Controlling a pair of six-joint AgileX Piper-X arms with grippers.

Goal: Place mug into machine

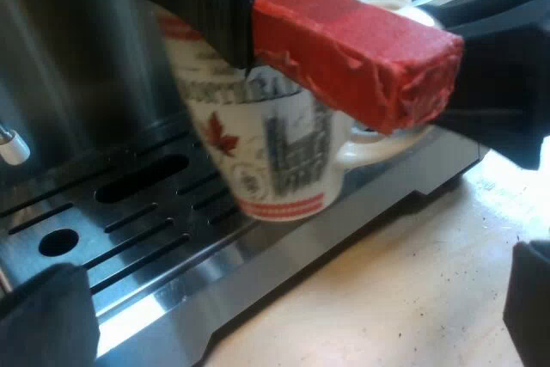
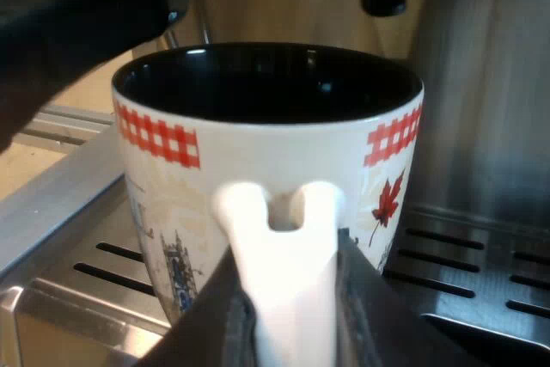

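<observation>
- Right gripper [image 2: 288,324] pinches the white handle of the mug [image 2: 266,152] between its fingers.
- The mug is upright over the drip tray [image 1: 129,221] of the espresso machine [image 1: 77,49], near the tray's front edge and beneath the holder's red handle end [image 1: 361,58].
- Left gripper [image 1: 288,315] is spread wide, holding nothing.

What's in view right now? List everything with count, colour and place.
mug: one, white with red checks and a red maple leaf, black inside, over the drip tray.
holder handle: one, dark ending in red, above the mug.
espresso machine: one, steel, behind the mug.
drip tray: one, slotted steel, at the machine's front.
table: one, light wood, under the machine.
left gripper: one, black, open, near the tray's edge.
right gripper: one, black, shut on the mug's handle.
</observation>
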